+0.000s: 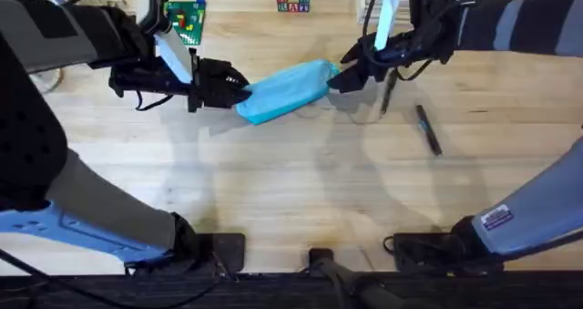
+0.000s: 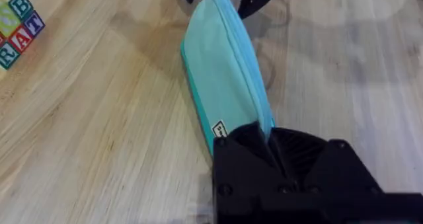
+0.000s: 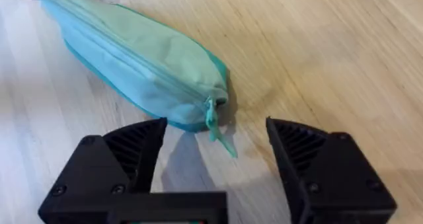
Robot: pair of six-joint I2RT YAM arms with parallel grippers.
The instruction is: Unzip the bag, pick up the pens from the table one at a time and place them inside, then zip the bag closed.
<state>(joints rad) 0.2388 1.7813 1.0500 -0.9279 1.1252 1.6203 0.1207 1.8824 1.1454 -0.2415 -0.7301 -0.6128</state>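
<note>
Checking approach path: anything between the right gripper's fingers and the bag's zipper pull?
Bare table only. Right wrist view: right gripper open, zipper pull of the bag just ahead.

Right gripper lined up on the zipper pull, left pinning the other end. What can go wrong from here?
1. The zipper pull is a small floppy tab hanging from the end of the bag; the open right gripper could close on fabric or miss.
2. The left gripper holds only the bag by its end, so a hard tug might slip it.
3. The pens lie close by the right arm.
</note>
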